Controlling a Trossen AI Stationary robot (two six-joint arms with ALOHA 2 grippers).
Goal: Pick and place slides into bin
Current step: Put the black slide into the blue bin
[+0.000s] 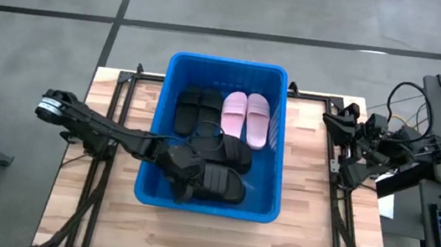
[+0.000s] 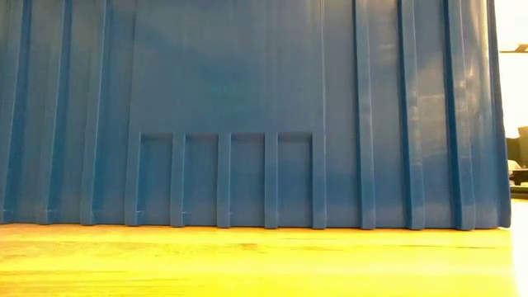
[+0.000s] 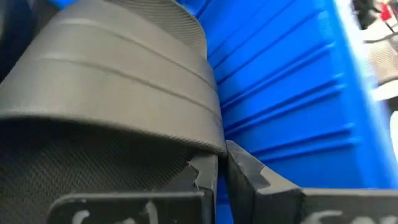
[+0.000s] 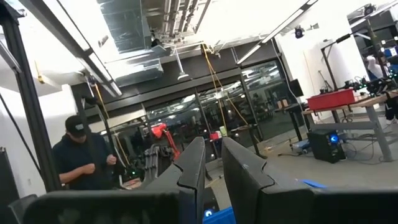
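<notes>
Your overhead view shows the blue bin [image 1: 226, 65] holding two pink slides [image 1: 246, 117] and about four black slides [image 1: 199, 109], while your left gripper [image 3: 222, 167], closed on the strap edge, holds one black slide [image 3: 112, 93].

Even overhead light, soft shadows; ceiling lights [image 4: 155, 25] glare, and the close bin wall [image 3: 298, 93] looks perhaps motion-blurred.

Slides [image 1: 210, 139] in bin [image 1: 157, 124]

Two dark, jointed robot arms
Left arm [image 1: 102, 130] matte black with silver end cap; right arm [image 1: 378, 143] black, trailing loose cables
</notes>
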